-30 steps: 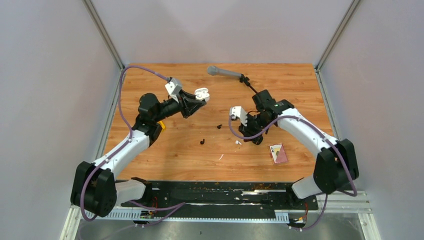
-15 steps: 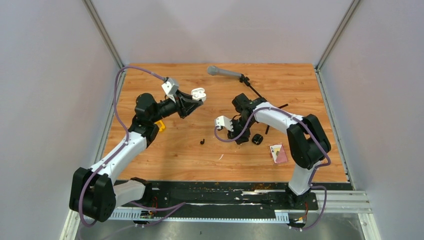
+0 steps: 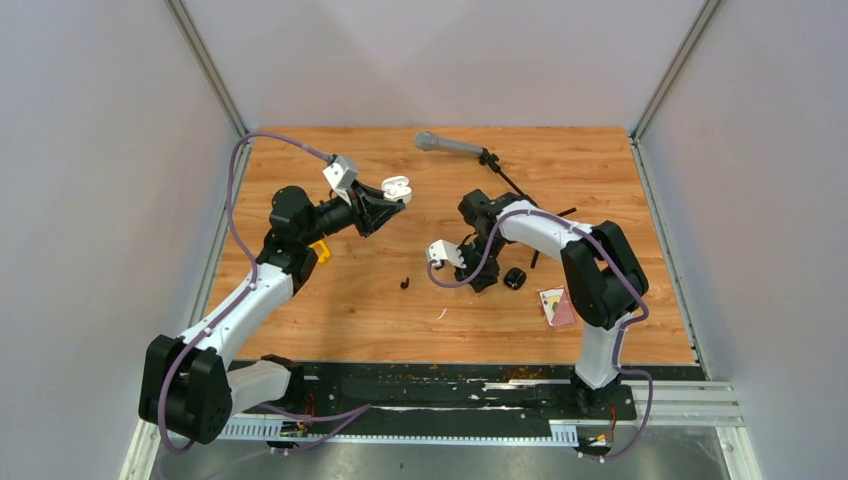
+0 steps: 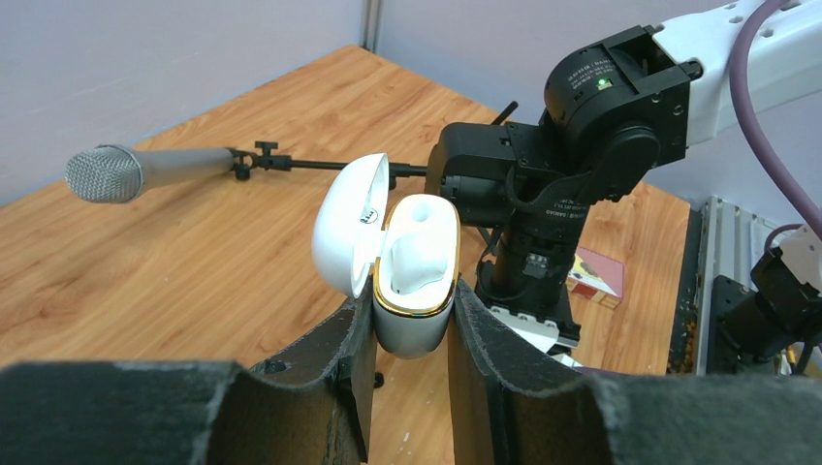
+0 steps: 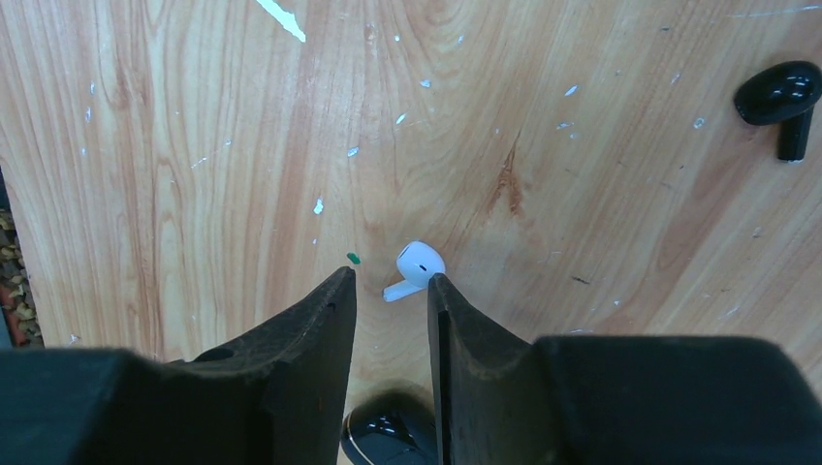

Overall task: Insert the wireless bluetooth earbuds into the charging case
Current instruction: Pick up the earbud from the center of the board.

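Observation:
My left gripper (image 3: 386,203) is shut on the open white charging case (image 3: 397,187) and holds it above the table. In the left wrist view the gold-rimmed case (image 4: 417,281) sits upright between my fingers, lid (image 4: 347,232) swung left. My right gripper (image 5: 392,281) is open and points down at the table. A white earbud (image 5: 419,265) lies just ahead of its tips, touching the right fingertip (image 5: 438,291). A black earbud (image 5: 780,95) lies farther off at the upper right. In the top view my right gripper (image 3: 482,282) hides the white earbud. One black earbud (image 3: 405,283) lies left of it.
A closed black case (image 3: 514,278) lies beside my right gripper, seen under its jaws in the wrist view (image 5: 388,436). A microphone (image 3: 448,145) on a thin stand lies at the back. A pink card (image 3: 557,306) lies right. A white sliver (image 3: 442,314) lies near the front.
My right arm has swung left and brought its open gripper down over the white earbud. My left gripper has shifted slightly left with the white case.

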Robot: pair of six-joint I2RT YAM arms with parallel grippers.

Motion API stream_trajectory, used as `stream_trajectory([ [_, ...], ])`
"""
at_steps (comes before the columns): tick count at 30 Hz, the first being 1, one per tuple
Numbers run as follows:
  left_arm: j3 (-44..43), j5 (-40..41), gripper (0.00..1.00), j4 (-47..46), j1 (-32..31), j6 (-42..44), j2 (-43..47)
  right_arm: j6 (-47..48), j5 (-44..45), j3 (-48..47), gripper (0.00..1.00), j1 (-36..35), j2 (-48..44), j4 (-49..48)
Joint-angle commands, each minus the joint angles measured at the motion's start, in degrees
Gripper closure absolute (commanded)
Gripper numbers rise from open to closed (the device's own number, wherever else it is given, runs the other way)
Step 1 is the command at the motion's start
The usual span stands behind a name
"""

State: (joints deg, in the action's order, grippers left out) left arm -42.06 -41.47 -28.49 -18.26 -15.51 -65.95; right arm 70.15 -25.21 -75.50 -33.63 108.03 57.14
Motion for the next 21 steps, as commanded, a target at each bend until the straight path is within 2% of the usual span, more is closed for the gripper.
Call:
stream_trajectory([
  [1,-1.18,0.43,1.00,-1.29,0.24,1.09,1.22,2.03,-1.93,-2.84,0.66,-0.46,0.71,0.96],
  [21,-1.27,0.64,1.00,-0.96,0.24,0.83,0.81,3.91,0.51,-1.47,0.74,-1.55,2.97,-1.16],
])
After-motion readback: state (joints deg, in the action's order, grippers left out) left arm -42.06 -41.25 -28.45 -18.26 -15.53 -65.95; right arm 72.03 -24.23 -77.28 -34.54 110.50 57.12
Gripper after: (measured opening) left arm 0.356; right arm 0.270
